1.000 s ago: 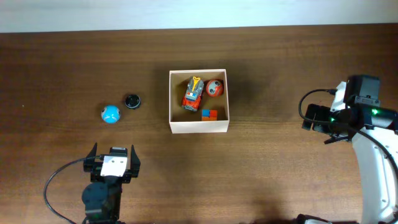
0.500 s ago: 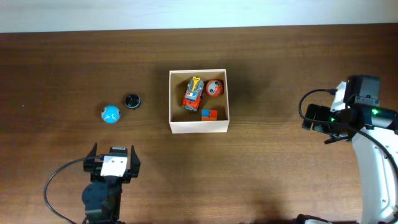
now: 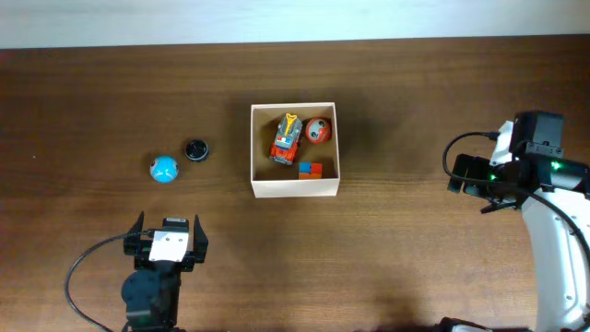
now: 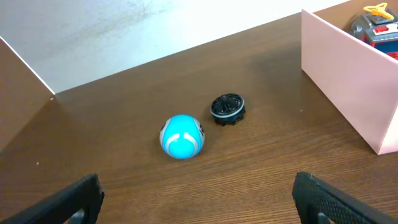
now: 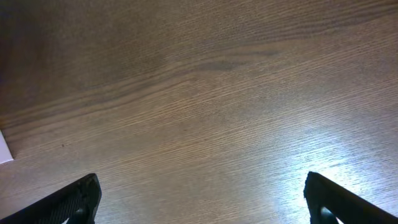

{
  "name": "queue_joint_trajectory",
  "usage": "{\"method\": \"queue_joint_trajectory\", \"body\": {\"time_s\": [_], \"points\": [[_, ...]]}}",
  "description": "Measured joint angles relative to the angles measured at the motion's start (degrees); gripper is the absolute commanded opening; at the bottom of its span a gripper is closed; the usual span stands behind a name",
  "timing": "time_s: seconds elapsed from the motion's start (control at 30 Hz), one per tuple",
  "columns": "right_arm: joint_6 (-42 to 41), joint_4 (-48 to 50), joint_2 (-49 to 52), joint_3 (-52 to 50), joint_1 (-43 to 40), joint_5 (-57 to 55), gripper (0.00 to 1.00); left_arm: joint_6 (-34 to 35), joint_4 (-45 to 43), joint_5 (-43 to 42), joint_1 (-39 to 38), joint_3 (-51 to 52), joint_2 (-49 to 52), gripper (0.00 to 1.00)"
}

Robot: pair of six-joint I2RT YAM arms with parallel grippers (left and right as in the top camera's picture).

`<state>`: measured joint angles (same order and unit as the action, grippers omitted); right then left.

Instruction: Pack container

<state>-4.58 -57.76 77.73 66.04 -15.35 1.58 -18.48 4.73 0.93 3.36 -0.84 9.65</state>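
The container (image 3: 295, 187) is a square cream-walled box at the table's middle. It holds a red toy truck (image 3: 287, 139), an orange ball (image 3: 317, 130) and a small red-and-blue block (image 3: 311, 169). A blue ball (image 3: 163, 169) and a small black disc (image 3: 195, 149) lie on the table to its left; both also show in the left wrist view, the ball (image 4: 182, 136) nearer than the disc (image 4: 227, 108). My left gripper (image 3: 166, 224) is open and empty, near the front edge, below the blue ball. My right gripper (image 3: 455, 171) is open and empty, far right of the container.
The container's wall (image 4: 345, 74) rises at the right of the left wrist view. A white corner (image 5: 5, 148) shows at the left edge of the right wrist view. Brown wooden tabletop lies all around; a pale wall runs along the back edge.
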Motion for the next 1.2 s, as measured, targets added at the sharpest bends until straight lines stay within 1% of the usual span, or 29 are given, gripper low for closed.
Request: {"method": "queue_joint_trajectory", "body": {"time_s": [0.5, 0.7, 0.87, 1.0, 1.07, 1.13, 1.2], "points": [[0.0, 0.0, 0.0, 0.0, 0.0, 0.0, 0.99, 0.0, -0.6, -0.5, 0.0, 0.0, 0.0, 0.99], [0.0, 0.0, 0.0, 0.0, 0.0, 0.0, 0.99, 0.0, -1.9, -5.1, 0.0, 0.0, 0.0, 0.99], [0.0, 0.0, 0.0, 0.0, 0.0, 0.0, 0.99, 0.0, -4.0, -6.7, 0.0, -1.0, 0.0, 0.99], [0.0, 0.0, 0.0, 0.0, 0.0, 0.0, 0.99, 0.0, -2.7, -6.5, 0.0, -7.1, 2.4, 0.99], [0.0, 0.1, 0.0, 0.0, 0.0, 0.0, 0.99, 0.0, -1.9, -5.8, 0.0, -13.6, 6.5, 0.99], [0.0, 0.0, 0.0, 0.0, 0.0, -0.1, 0.99, 0.0, -0.1, -5.4, 0.0, -20.8, 12.4, 0.99], [0.0, 0.2, 0.0, -0.1, 0.0, -0.1, 0.99, 0.0, 4.4, -5.0, 0.0, -31.1, 21.0, 0.99]]}}
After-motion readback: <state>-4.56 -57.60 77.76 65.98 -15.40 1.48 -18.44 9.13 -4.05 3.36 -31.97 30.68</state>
